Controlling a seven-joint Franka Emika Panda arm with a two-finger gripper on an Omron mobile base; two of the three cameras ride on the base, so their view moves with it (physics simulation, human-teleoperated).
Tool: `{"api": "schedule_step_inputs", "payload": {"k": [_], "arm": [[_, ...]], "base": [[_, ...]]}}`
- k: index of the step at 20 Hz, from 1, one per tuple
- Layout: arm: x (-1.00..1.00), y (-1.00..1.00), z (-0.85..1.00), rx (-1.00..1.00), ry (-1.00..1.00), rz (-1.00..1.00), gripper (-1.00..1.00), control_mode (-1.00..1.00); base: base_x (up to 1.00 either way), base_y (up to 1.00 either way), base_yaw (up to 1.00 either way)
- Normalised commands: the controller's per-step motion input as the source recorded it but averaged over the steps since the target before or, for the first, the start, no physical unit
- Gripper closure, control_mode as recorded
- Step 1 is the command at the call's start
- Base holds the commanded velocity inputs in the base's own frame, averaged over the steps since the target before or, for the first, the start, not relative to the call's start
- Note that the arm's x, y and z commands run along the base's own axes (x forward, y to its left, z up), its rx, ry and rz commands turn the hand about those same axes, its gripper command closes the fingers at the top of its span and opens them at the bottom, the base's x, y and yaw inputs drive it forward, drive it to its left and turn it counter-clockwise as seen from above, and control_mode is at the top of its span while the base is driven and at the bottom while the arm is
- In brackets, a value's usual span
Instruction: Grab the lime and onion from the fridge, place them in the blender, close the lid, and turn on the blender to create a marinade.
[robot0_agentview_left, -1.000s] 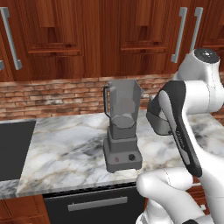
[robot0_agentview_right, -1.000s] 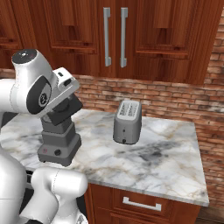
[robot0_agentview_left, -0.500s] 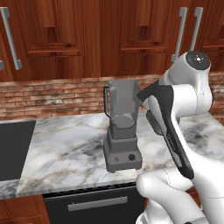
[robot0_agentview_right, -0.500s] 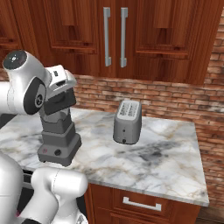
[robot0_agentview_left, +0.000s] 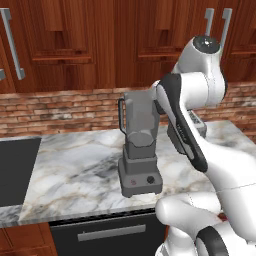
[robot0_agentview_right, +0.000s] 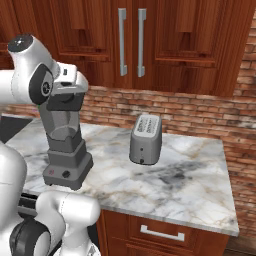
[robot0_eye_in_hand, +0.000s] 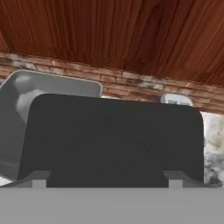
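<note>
The grey blender (robot0_agentview_left: 140, 150) stands on the marble counter (robot0_agentview_left: 75, 170), also seen in the right base view (robot0_agentview_right: 65, 145). My gripper (robot0_agentview_right: 65, 95) hovers at the jar's top. In the hand view my gripper (robot0_eye_in_hand: 107, 179) is shut on the black lid (robot0_eye_in_hand: 113, 131), its fingertips (robot0_eye_in_hand: 39, 179) straddling the round centre knob. The lid sits offset from the jar's grey open mouth (robot0_eye_in_hand: 26, 105), which shows to its left. The lime, the onion and the fridge are out of view; what is inside the jar cannot be made out.
A silver toaster (robot0_agentview_right: 146, 139) stands on the counter right of the blender. Brown wooden cupboards (robot0_agentview_right: 130, 45) hang above a brick backsplash (robot0_agentview_left: 60, 110). A black cooktop (robot0_agentview_left: 15, 170) lies at the counter's left end.
The arm has swung left towards the blender, bringing the hand and the lid over the jar's top. The blender and toaster have stayed put.
</note>
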Motion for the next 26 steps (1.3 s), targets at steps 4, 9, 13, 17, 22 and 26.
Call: {"api": "schedule_step_inputs", "payload": {"k": [4,9,13,17,22,26], "arm": [[0.09,0.0,0.01,0.29,0.13,-0.09,1.0,-1.0],[0.17,0.07,-0.03,0.02,0.0,0.0,1.0,-1.0],[0.43,0.36,-0.01,0.0,0.0,0.0,1.0,-1.0],[0.33,0.48,0.0,0.0,0.0,0.0,1.0,-1.0],[0.43,0.44,0.0,0.0,0.0,0.0,1.0,-1.0],[0.35,0.37,0.0,0.0,0.06,0.0,1.0,-1.0]], "base": [[0.0,0.0,0.0],[0.0,0.0,0.0],[0.0,0.0,0.0],[0.0,0.0,0.0],[0.0,0.0,0.0],[0.0,0.0,0.0]]}}
